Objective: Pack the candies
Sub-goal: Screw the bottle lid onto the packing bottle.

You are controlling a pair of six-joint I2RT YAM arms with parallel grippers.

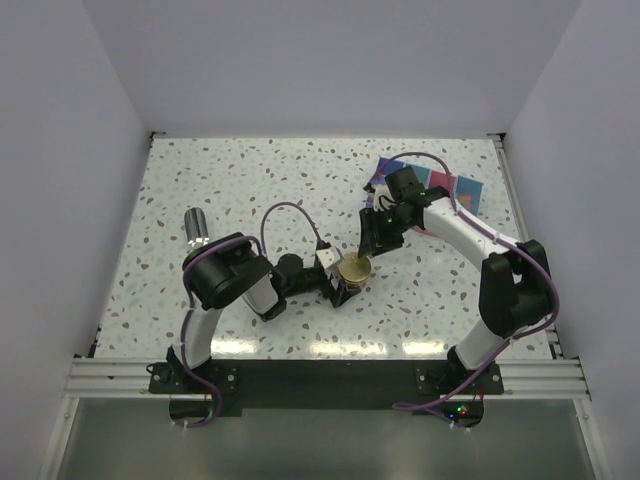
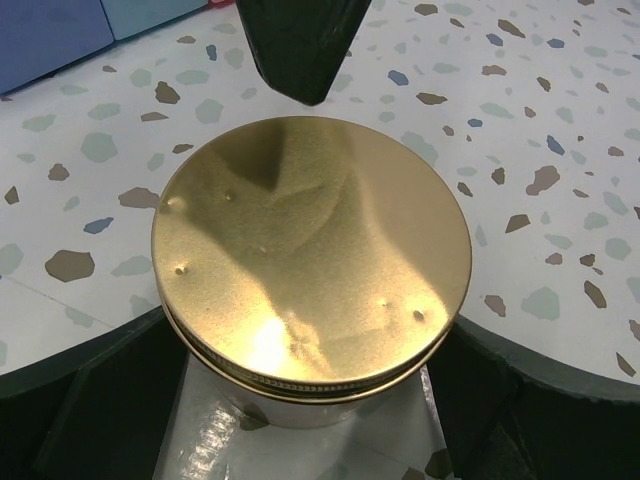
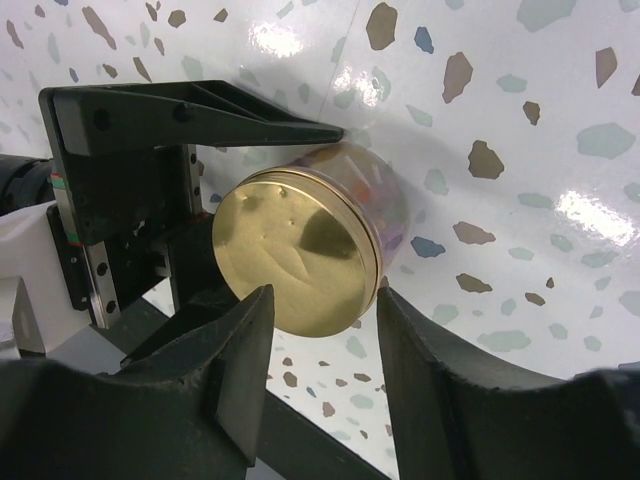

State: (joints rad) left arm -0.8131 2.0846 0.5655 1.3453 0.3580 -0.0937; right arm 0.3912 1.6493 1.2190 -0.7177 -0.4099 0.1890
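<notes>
A small clear jar (image 1: 355, 268) with a gold lid (image 2: 310, 250) stands upright on the table. Coloured candies (image 3: 388, 195) show faintly through its glass. My left gripper (image 2: 310, 340) is open wide, its fingers (image 3: 250, 125) flanking the jar close to its sides. I cannot tell whether they touch it. My right gripper (image 3: 325, 330) hovers just above the lid, open, its two fingers (image 3: 235, 350) straddling the lid's near edge without touching it. One right fingertip (image 2: 295, 50) hangs over the lid's far side in the left wrist view.
A blue and pink box (image 1: 455, 188) lies at the back right, behind the right arm; its blue corner (image 2: 50, 30) shows in the left wrist view. Speckled tabletop (image 1: 250, 180) surrounds the jar. White walls close in the table's sides and back.
</notes>
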